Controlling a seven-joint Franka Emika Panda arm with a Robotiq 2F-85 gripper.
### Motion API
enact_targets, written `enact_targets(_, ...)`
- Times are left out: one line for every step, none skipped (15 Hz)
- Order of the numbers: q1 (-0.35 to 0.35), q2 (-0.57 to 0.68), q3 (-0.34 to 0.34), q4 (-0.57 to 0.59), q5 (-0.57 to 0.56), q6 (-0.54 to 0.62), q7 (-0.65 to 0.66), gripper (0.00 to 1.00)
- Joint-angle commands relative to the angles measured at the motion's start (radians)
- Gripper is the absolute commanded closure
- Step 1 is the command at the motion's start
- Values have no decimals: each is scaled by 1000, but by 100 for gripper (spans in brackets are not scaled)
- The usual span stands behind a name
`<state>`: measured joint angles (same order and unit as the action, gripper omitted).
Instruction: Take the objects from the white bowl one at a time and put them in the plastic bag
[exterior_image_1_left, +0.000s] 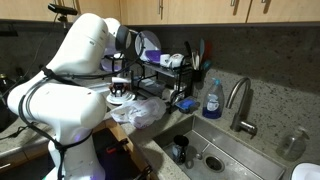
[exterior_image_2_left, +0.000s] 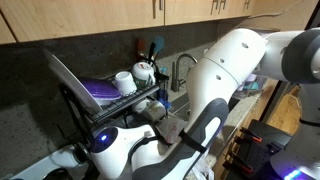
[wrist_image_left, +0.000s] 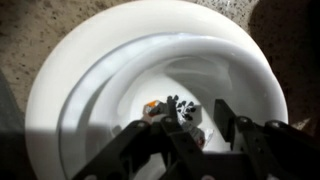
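Though dim, speckled counter (wrist_image_left: 22, 25) w/ steel sink (exterior_image_1_left: 225, 158)

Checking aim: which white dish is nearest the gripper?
The white bowl directly below the gripper, with small objects inside; a white plate lies under the bowl, and other dishes stand in the dish rack.

A small thing (wrist_image_left: 178, 108) lies in the bowl (wrist_image_left: 60, 90). In an exterior view the plastic bag (exterior_image_1_left: 140, 110) lies left of the sink (exterior_image_1_left: 250, 160), with the dish rack (exterior_image_1_left: 160, 72) behind it. The soap bottle (exterior_image_1_left: 212, 98) stands just left of the tap (exterior_image_1_left: 238, 98).
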<state>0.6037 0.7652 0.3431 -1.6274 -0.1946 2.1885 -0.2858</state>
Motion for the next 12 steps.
enact_targets(10, -80, -6, -79, -38, 56, 35, 24)
enact_targets(12, -80, -7, -77, -43, 56, 32, 16)
enact_targets(14, -77, -8, -72, -47, 52, 30, 9)
enact_targets(16, -69, -10, -64, -51, 44, 28, 2)
enact_targets(16, -60, -12, -54, -52, 37, 29, 0)
enact_targets(13, -50, -11, -47, -47, 29, 26, 0)
enact_targets(12, -42, -12, -41, -45, 25, 22, 0)
enact_targets(10, -35, -12, -37, -43, 21, 21, 0)
enact_targets(9, -27, -13, -31, -41, 17, 20, 1)
enact_targets(8, -18, -14, -25, -40, 14, 18, 1)
enact_targets(7, -8, -15, -15, -38, 7, 17, 1)
enact_targets(7, 1, -16, -7, -36, 3, 15, 2)
